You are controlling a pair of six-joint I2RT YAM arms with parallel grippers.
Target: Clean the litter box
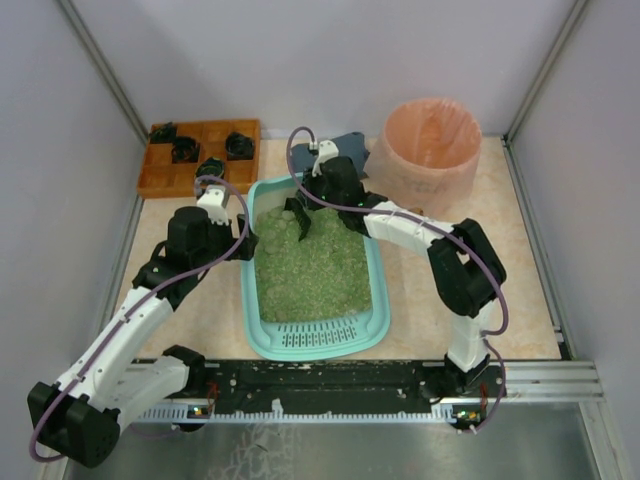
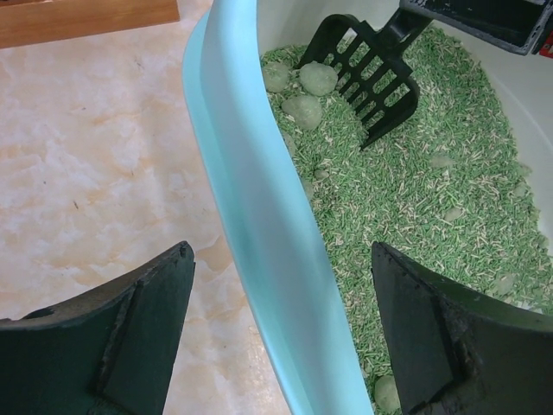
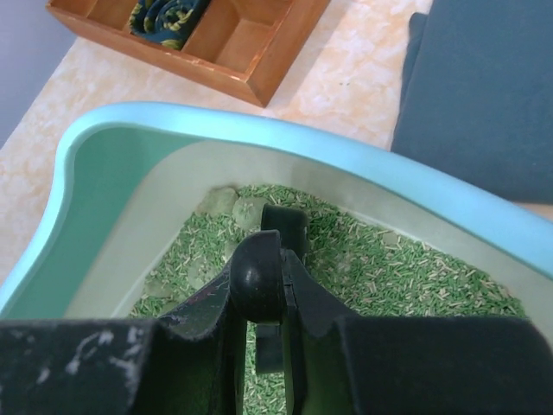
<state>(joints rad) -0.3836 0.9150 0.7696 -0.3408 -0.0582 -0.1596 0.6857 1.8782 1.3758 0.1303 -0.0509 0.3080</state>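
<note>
The light teal litter box (image 1: 378, 290) sits mid-table, filled with green litter (image 1: 312, 270), its slotted grille at the near end. My right gripper (image 1: 318, 196) is shut on the handle of a black slotted scoop (image 1: 298, 221); the scoop (image 2: 367, 73) dips into the litter at the box's far left corner, next to several greenish clumps (image 2: 304, 108). In the right wrist view the fingers (image 3: 268, 285) clamp the scoop handle above the clumps (image 3: 233, 206). My left gripper (image 1: 246, 243) is open, its fingers straddling the box's left wall (image 2: 259, 216).
A round bin with a pink bag (image 1: 432, 148) stands at the back right. A brown wooden tray (image 1: 170, 172) with black pieces is at the back left. A dark blue cloth (image 3: 484, 95) lies behind the box. White walls enclose the table.
</note>
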